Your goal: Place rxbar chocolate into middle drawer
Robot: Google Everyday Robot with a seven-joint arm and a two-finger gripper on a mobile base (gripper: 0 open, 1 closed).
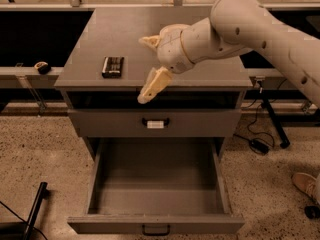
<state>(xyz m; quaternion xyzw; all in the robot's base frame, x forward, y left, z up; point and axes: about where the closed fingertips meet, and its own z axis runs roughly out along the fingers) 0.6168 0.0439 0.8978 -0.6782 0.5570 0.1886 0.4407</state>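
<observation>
On the grey table [100, 39], near its left front corner, the rxbar chocolate [112, 66] is lying flat, its long side running away from the front edge. Just to its right the tool [144, 70] is hovering with its two pale fingers [152, 85] spread wide, gripping nothing and not touching the bar. Below, the middle drawer [100, 224] is standing pulled out. I am judging the bar to be light, thin and fairly stiff, with a slick wrapper. It is calling for a pinch across its narrow width near the middle, with the fingers reaching right down to the table.
</observation>
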